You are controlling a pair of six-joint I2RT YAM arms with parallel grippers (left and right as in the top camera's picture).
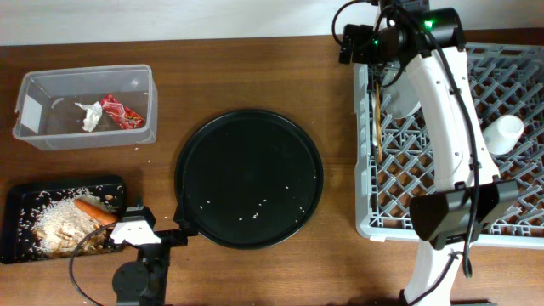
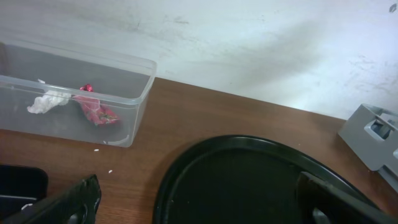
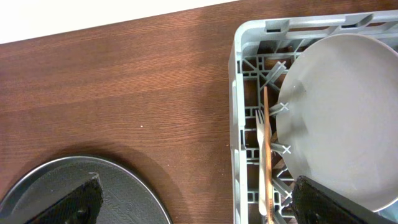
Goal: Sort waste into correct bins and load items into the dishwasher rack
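The clear box (image 1: 85,106) holds a crumpled white tissue (image 1: 88,115) and a red wrapper (image 1: 121,111); the left wrist view shows the box (image 2: 134,81), tissue (image 2: 46,102) and wrapper (image 2: 94,111) too. The shallow black tray (image 1: 21,200) holds white rice (image 1: 55,223), an orange carrot (image 1: 95,211) and brown scraps (image 1: 95,242). The grey rack (image 1: 365,223) holds wooden chopsticks (image 1: 375,119), a white cup (image 1: 503,134) and a white plate (image 3: 342,118), with a white fork (image 3: 260,155) beside the chopsticks (image 3: 267,124). My left gripper (image 1: 136,223) (image 2: 199,208) is open and empty. My right gripper (image 1: 357,47) (image 3: 202,205) is open and empty above the rack's (image 3: 237,93) far left corner.
A big round black tray (image 1: 249,177) with a few rice grains lies mid-table; it also shows in the left wrist view (image 2: 249,180) and the right wrist view (image 3: 81,193). My right arm (image 1: 450,119) stretches over the rack and hides part of it.
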